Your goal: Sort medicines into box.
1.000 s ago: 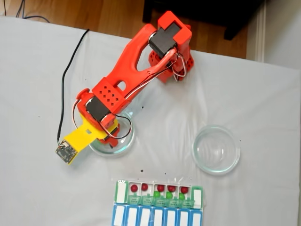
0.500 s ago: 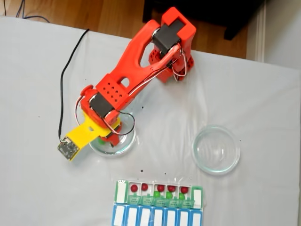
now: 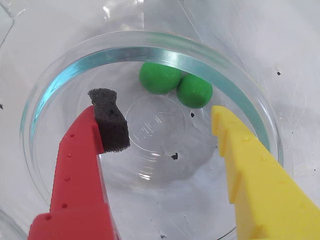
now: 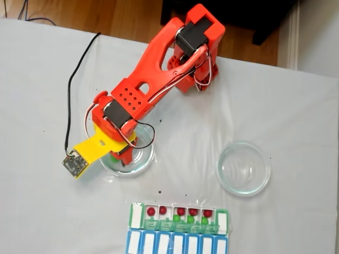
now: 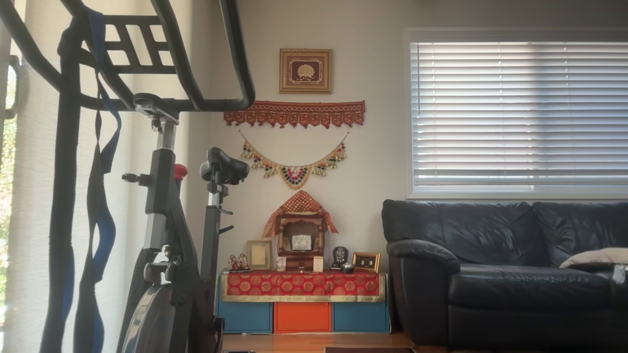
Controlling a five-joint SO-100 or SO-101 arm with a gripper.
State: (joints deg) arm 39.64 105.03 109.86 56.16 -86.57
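We see two green medicines (image 3: 159, 77) touching each other inside a clear glass dish (image 3: 60, 90) in the wrist view, near its far wall. The gripper (image 3: 162, 120) hangs over the dish with its jaws apart and nothing between them: a red finger (image 3: 80, 175) tipped with a black foam pad (image 3: 109, 120) on the left, a yellow finger (image 3: 255, 175) on the right.

In the fixed view we find the orange arm (image 4: 153, 74) reaching over that dish, at the left. The box (image 4: 179, 227) lies near the bottom edge, its upper row open with dark red balls (image 4: 151, 211) and green ones in its compartments, the blue-lidded row below it closed. A second glass dish (image 4: 243, 168) sits well apart to the right. Everything rests on a white cloth (image 4: 296, 116) flecked with small dark specks; wooden floor (image 4: 122, 16) shows beyond its far edge.

In the other view we see a room with an exercise bike (image 5: 171, 196), a black leather sofa (image 5: 505, 264), a window with closed blinds (image 5: 515, 113), and a small decorated shrine (image 5: 300, 235) on a low cabinet against the wall.
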